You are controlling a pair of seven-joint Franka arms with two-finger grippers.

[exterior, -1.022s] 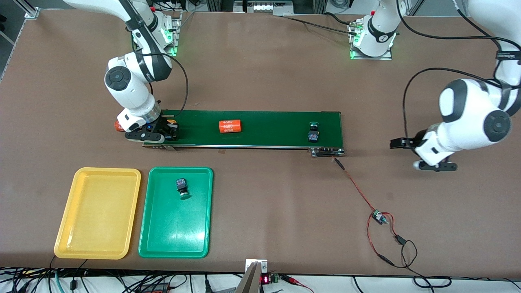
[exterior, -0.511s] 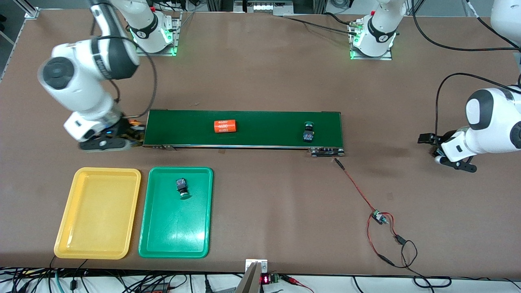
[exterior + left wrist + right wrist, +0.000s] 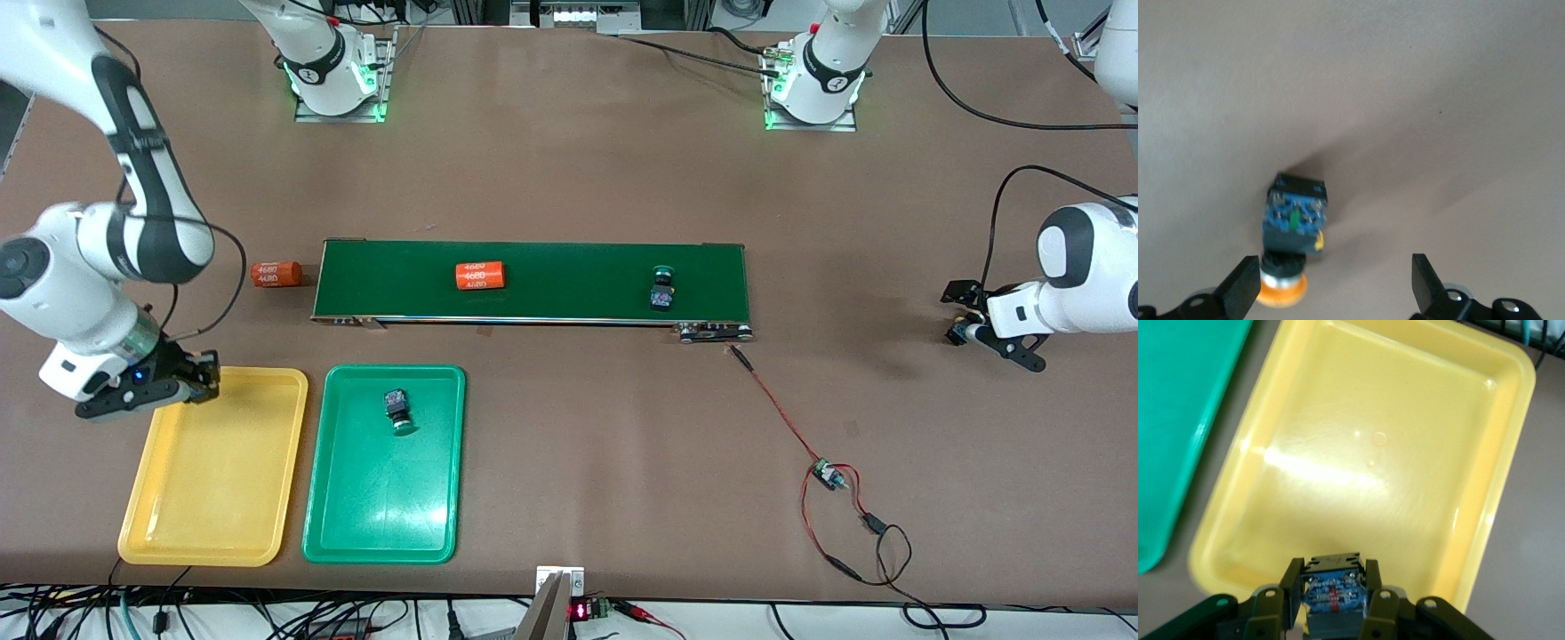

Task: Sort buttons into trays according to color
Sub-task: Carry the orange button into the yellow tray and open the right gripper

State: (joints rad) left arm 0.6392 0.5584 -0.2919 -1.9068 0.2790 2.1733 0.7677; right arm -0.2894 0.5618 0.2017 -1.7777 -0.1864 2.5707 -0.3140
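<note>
1. Four buttons are counted. One button [image 3: 1331, 592] is clamped between the closed fingers of the right gripper [image 3: 197, 380], which is held over the edge of the yellow tray [image 3: 213, 538] farthest from the front camera; the cap colour of this button cannot be made out.
2. One green-capped button [image 3: 398, 410] is found lying in the green tray [image 3: 382, 533], in the part of the tray nearer the belt.
3. One green-capped button [image 3: 661, 289] is seen on the conveyor belt [image 3: 578, 280], toward the left arm's end of it.
4. One orange-capped button [image 3: 1290, 237] is shown in the left wrist view, lying on the bare table [image 3: 569, 178] just under the left gripper [image 3: 1331, 290]. The fingers [image 3: 1243, 293] of that gripper are spread wide and nothing is gripped; the button lies beside one finger, and contact cannot be judged. In the front view the left gripper [image 3: 960, 316] is seen low over the table at the left arm's end, well apart from the belt.
5. Two trays are placed side by side, nearer the front camera than the belt; the yellow tray is the one toward the right arm's end.
6. Two orange cylinders with white print are noted: one cylinder on the belt [image 3: 480, 276], one cylinder on the table [image 3: 276, 274] just off the belt's end toward the right arm.
7. One small circuit board with red and black wires [image 3: 827, 476] is laid on the table, nearer the front camera than the belt's end.
</note>
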